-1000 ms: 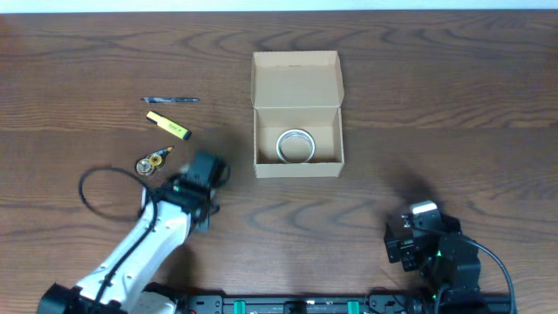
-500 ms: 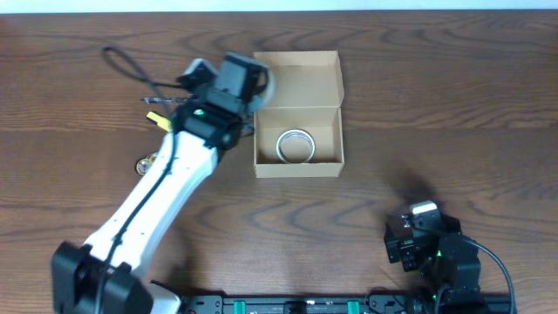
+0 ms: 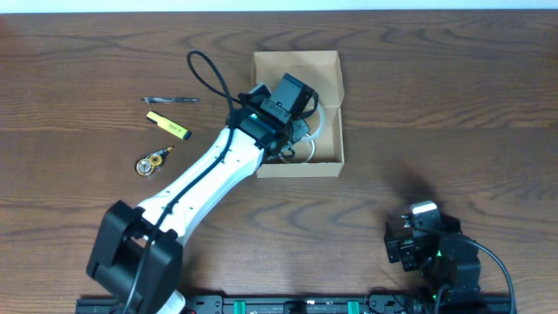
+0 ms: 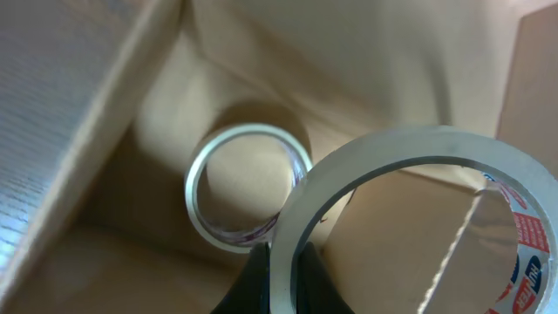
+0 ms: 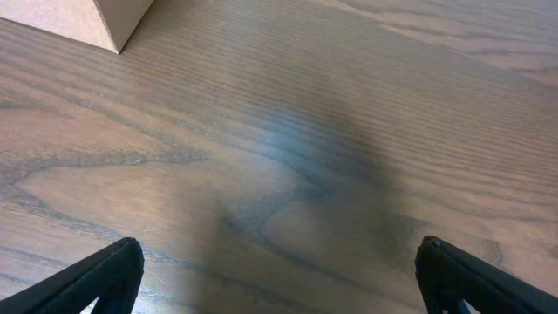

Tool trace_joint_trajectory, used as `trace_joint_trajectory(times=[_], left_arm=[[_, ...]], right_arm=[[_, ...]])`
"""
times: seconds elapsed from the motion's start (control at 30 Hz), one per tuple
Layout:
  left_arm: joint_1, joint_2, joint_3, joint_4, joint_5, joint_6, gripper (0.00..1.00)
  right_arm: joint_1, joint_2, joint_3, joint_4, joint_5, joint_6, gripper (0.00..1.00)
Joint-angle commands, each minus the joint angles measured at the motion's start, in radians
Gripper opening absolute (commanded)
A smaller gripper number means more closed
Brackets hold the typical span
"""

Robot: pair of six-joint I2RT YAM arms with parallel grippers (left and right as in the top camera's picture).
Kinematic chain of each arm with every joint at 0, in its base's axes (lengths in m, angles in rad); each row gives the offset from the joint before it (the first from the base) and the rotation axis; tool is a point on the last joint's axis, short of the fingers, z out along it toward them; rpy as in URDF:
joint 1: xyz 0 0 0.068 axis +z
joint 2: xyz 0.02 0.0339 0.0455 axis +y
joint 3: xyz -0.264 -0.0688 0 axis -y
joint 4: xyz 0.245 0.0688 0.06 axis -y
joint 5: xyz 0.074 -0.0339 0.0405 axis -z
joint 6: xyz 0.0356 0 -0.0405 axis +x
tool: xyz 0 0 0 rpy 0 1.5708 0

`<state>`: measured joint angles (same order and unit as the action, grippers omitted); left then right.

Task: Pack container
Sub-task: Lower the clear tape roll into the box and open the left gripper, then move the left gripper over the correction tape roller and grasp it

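overhead and wrist views of a two-arm packing station. the container point(image 3: 327, 78), a tan cardboard box, sits on the wooden table point(image 3: 453, 105) with its hinged flap lid folded open on the side away from the robot. the left arm reaches across the container's near left corner, and the left gripper point(image 4: 281, 272) hangs above the open compartment. its jaws are closed on the rim of a clear tape roll point(image 4: 418, 144), which is held on edge above the container's floor. the roll's printed red-and-white core label shows at its lower right in the wrist view. a second tape roll point(image 4: 248, 131) lies flat on the container's floor, beyond the held roll and partly behind it. whether the two rolls touch cannot be told. the right gripper point(image 5: 279, 266) rests well apart from the container, off its near right corner. its jaws are spread wide over bare wood and hold nothing. on the left arm's side of the container lie a pen point(image 3: 171, 100), a yellow highlighter point(image 3: 167, 126) and a small tape dispenser point(image 3: 150, 163), ranged from far to near, all outside the container.
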<state>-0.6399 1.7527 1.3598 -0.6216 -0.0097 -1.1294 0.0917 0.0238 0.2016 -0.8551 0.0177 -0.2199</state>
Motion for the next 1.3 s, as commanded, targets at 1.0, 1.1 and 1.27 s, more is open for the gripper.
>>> trace_joint_trajectory(times=[1.0,1.1,1.27], left_arm=[[0.007,-0.006,0.026,0.117,-0.135,-0.038,0.46],[0.070,-0.114,0.026,0.077,-0.275,-0.038,0.54],[0.229,-0.276,0.025,-0.082,-0.521,-0.056,0.67]], right_arm=[[-0.008,-0.006,-0.006,-0.002,-0.007,-0.013,0.99],[-0.008,-0.006,-0.006,-0.002,-0.007,-0.013,0.99],[-0.008,-0.006,-0.006,-0.002,-0.007,-0.013,0.99]])
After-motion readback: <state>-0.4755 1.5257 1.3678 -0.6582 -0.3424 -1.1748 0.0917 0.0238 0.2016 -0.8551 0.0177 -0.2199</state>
